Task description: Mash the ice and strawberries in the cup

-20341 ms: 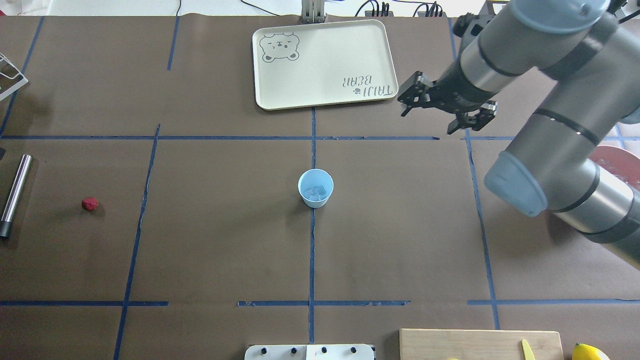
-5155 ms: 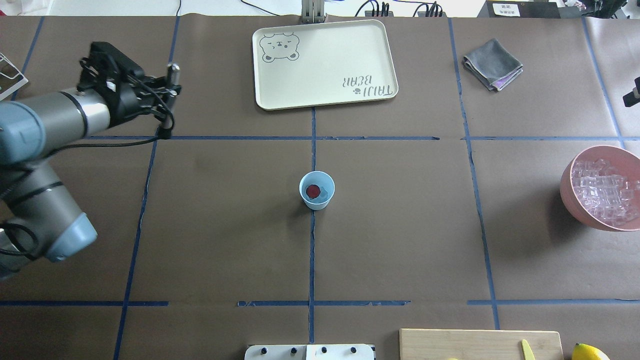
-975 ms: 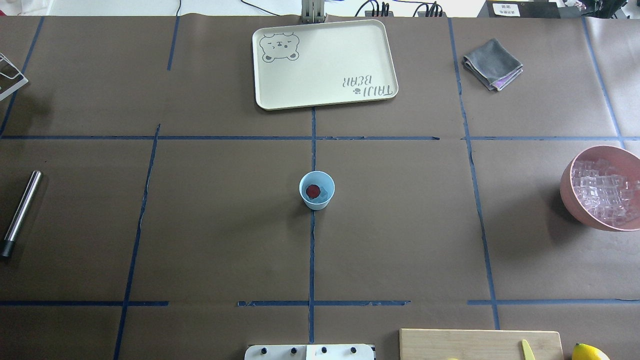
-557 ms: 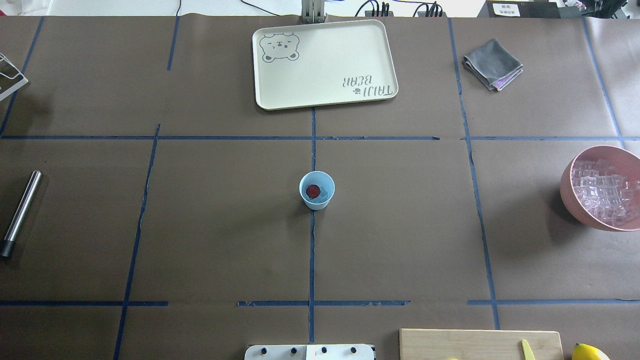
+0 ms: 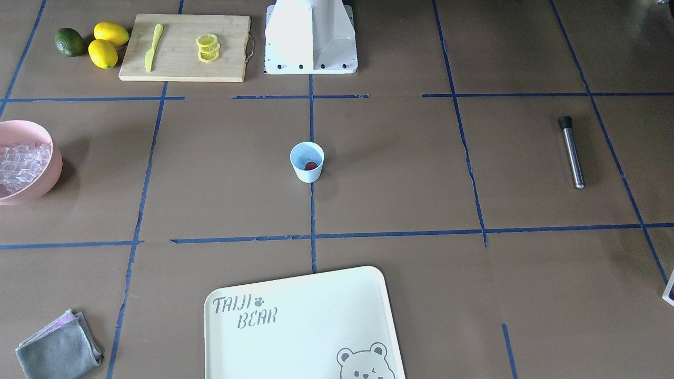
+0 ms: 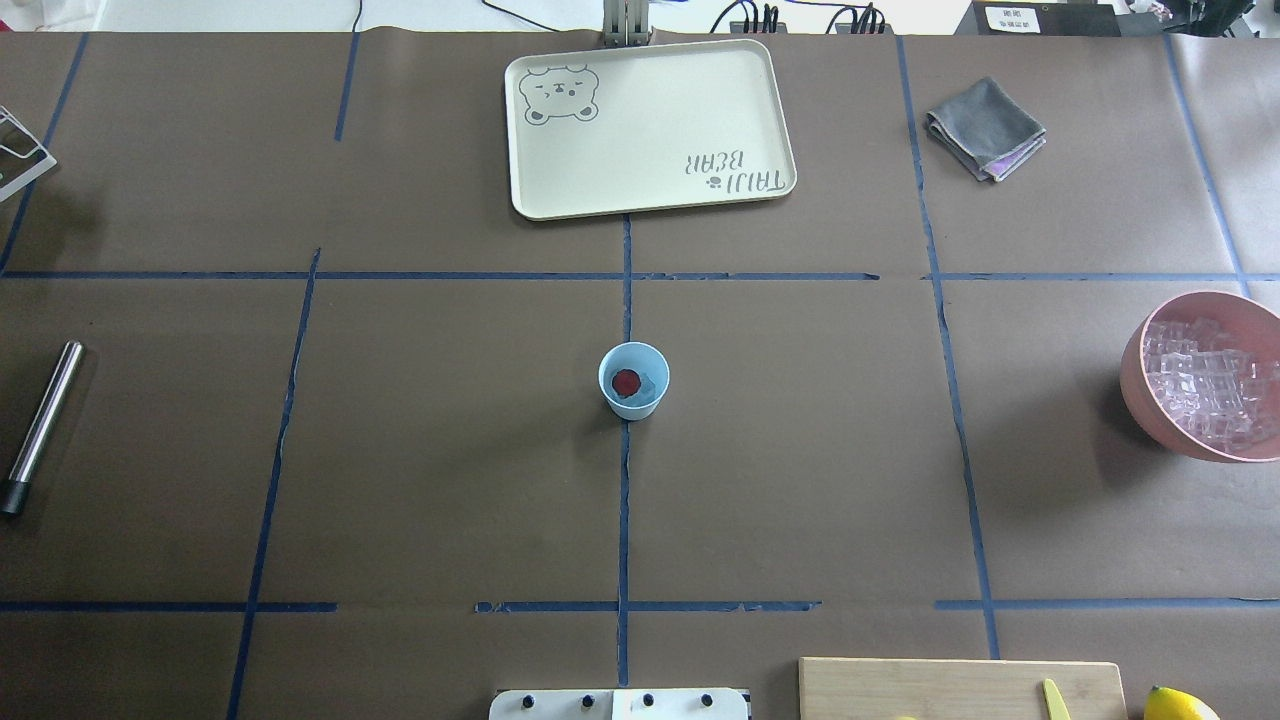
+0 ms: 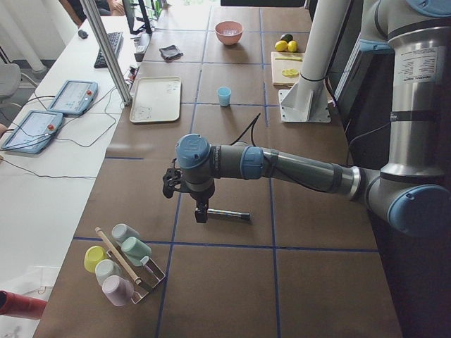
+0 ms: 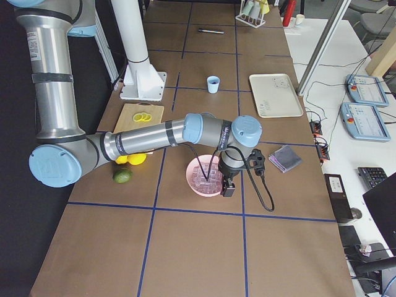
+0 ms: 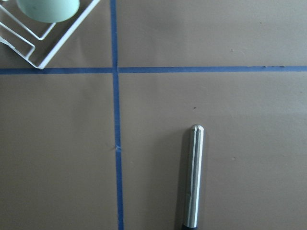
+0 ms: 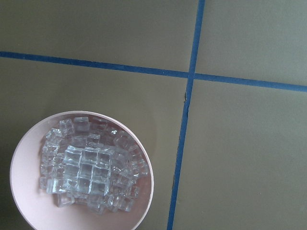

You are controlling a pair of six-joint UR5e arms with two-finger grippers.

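Note:
The pale blue cup (image 6: 633,402) stands at the table's centre, also seen in the front view as the cup (image 5: 307,172). Inside it lies the red strawberry (image 6: 626,381) on clear ice (image 6: 650,387). More ice (image 10: 88,172) fills a pink bowl (image 6: 1140,400) at the right edge. My left gripper (image 7: 201,211) hangs over a steel rod (image 6: 42,425) lying at the left edge. My right gripper (image 8: 228,187) hovers above the pink bowl. Both show only in the side views, and both are open.
A cream bear tray (image 6: 650,125) and a grey cloth (image 6: 985,128) lie at the far side. A cutting board (image 5: 184,47) with lemon slices, lemons (image 5: 105,52) and a lime sits near the robot base (image 5: 310,37). A cup rack (image 7: 123,264) stands at the left end.
The strawberry went from the table's left into the cup. The rod, held upright by my left gripper five seconds ago, now lies on the table. Nothing on the table moved in the last second.

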